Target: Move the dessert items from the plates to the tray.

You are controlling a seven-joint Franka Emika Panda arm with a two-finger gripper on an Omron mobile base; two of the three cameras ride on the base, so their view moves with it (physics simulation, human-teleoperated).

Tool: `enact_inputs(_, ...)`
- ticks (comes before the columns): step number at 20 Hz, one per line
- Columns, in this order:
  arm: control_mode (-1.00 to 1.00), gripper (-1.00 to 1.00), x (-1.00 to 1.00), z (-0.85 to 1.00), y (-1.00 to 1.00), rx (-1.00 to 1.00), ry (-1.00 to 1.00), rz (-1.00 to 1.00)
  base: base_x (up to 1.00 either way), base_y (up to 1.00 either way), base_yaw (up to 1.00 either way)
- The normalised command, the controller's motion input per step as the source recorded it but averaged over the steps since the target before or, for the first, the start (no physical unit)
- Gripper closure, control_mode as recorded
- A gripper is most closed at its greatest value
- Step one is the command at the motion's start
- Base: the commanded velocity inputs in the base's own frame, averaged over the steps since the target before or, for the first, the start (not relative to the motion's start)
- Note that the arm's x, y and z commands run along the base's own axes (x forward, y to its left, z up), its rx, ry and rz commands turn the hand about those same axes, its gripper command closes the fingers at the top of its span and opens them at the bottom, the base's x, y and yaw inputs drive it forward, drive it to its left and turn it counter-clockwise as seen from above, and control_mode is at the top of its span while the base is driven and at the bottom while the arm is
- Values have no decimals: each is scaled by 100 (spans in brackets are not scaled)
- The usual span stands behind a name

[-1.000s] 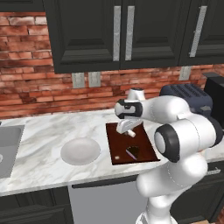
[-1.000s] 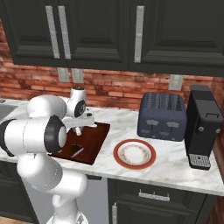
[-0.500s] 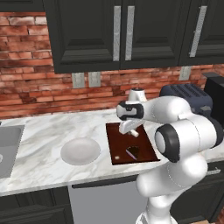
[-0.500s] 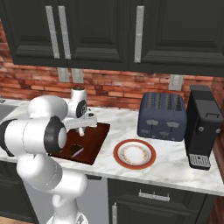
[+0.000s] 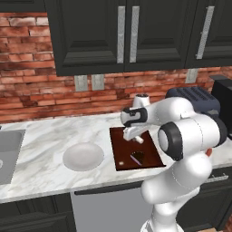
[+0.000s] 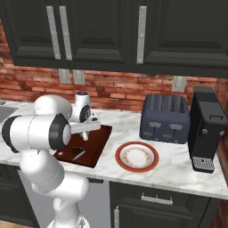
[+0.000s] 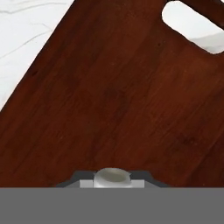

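Observation:
The tray (image 5: pixel 123 149) is a dark reddish-brown board on the marble counter, also in the right base view (image 6: pixel 95 149) and hand view (image 7: pixel 109 96). A dark brown wedge-shaped dessert item (image 5: pixel 138 157) (image 6: pixel 79 154) lies on the tray's near part. My gripper (image 5: pixel 137 138) (image 6: pixel 85 133) (image 7: pixel 112 183) hangs low over the tray's middle, shut on the small white cylinder dessert item (image 7: pixel 112 176). The light grey plate (image 5: pixel 83 156) lies bare to the tray's left. The white plate with the red-orange rim (image 6: pixel 137 156) lies to its right, nothing on it.
A dark toaster (image 6: pixel 164 118) and a black coffee machine (image 6: pixel 207 129) stand at the back right of the counter. A sink (image 5: pixel 7 152) is at the far left. The brick wall and dark cabinets rise behind. The tray's pale slot (image 7: pixel 192 22) is at its far end.
The hand has come down a little toward the tray with the white piece still in its grip. The plates and the brown wedge have not moved.

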Motion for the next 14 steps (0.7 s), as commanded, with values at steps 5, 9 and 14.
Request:
enact_inputs(5, -100, 100, 8, -19, -5, 0, 0, 0, 0, 0, 0)
enact_inputs(9, -100, 100, 19, -12, -7, 0, 0, 0, 0, 0, 0)
enact_inputs(14, -100, 100, 12, -19, -8, 0, 0, 0, 0, 0, 0)
